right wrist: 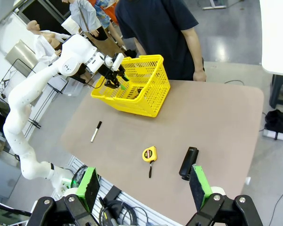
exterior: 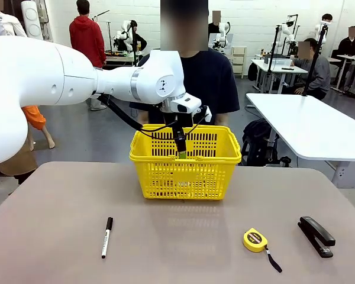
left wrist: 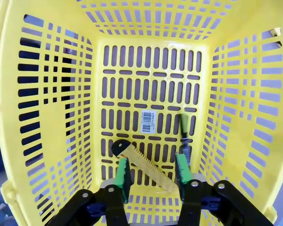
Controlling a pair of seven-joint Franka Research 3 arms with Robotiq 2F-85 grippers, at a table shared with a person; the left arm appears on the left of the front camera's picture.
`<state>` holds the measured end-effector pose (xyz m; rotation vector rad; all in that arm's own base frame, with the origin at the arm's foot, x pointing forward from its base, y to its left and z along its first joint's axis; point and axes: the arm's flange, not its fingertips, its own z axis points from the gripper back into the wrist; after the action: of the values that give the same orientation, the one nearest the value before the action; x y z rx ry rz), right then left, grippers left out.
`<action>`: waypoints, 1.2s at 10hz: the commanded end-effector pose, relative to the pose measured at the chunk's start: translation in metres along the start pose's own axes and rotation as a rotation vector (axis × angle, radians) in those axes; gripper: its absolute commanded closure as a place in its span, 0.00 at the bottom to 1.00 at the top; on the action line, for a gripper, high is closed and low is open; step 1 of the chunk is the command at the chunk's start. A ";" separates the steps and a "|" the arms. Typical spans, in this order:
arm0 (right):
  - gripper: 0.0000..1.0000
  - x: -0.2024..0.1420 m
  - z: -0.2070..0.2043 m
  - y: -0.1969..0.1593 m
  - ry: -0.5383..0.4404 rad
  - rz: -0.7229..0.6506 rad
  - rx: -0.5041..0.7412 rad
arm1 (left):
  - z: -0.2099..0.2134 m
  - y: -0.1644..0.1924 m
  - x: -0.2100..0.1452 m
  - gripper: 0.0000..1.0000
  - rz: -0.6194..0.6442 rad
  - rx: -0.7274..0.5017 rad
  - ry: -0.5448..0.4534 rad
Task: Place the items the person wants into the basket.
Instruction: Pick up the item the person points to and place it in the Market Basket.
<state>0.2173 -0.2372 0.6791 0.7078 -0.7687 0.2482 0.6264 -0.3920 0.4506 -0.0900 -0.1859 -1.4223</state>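
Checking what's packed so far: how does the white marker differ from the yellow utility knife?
The marker lies on the table, outside the basket; the utility knife lies on the basket's floor. The marker is white with a black cap; the utility knife is yellow with a black end. Both are slim and lie flat.

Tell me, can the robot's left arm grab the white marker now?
Probably yes. The white marker lies alone on bare table, nothing covering it. The left arm's open fingers hang inside the yellow basket, so they'd lift out first.
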 end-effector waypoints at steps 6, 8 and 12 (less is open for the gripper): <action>0.00 0.001 -0.001 0.001 -0.012 0.006 0.018 | 0.139 -0.070 -0.013 0.00 -0.063 0.008 -0.061; 0.00 0.001 -0.001 0.001 -0.012 0.006 0.018 | 0.228 -0.133 -0.071 0.00 -0.029 0.053 -0.125; 0.00 0.001 -0.001 0.001 -0.012 0.006 0.018 | 0.287 -0.204 -0.232 0.00 0.185 0.159 -0.161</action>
<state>0.2175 -0.2378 0.6784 0.7090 -0.7677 0.2464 0.3950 -0.1704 0.7131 -0.1152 -0.3970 -1.2185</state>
